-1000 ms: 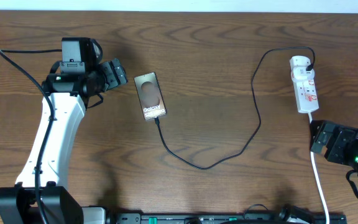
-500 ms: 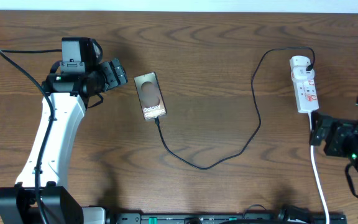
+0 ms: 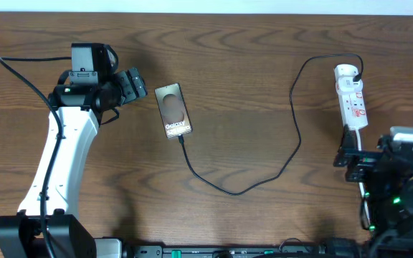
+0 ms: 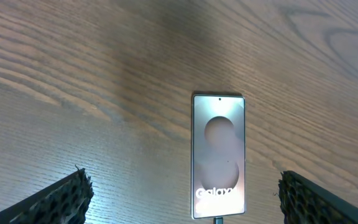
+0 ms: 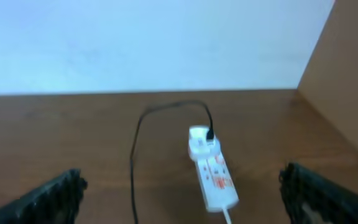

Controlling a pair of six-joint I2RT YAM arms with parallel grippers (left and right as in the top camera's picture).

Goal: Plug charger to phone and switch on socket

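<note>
The phone [image 3: 172, 110] lies flat on the table, bronze with white "Galaxy" text; it also shows in the left wrist view [image 4: 219, 155]. The charger cable [image 3: 242, 190] runs from the phone's lower end, where its connector tip [image 4: 218, 220] sits, in a loop to a black plug [image 3: 358, 72] in the white socket strip [image 3: 353, 99]. My left gripper [image 3: 131, 86] is open and empty, left of the phone. My right gripper [image 3: 350, 154] is open and empty, high above the table, short of the socket's near end. The right wrist view shows the socket [image 5: 213, 174] ahead between the fingers [image 5: 55, 196].
The socket's white cord [image 3: 365, 208] runs down to the table's front edge under my right arm. A pale wall [image 5: 148, 43] stands behind the table's far edge. A brown side panel [image 5: 347, 74] stands at the right.
My right arm has moved left and turned, its gripper still high above the table and well away from the socket. The left arm, phone and cable have not moved.
</note>
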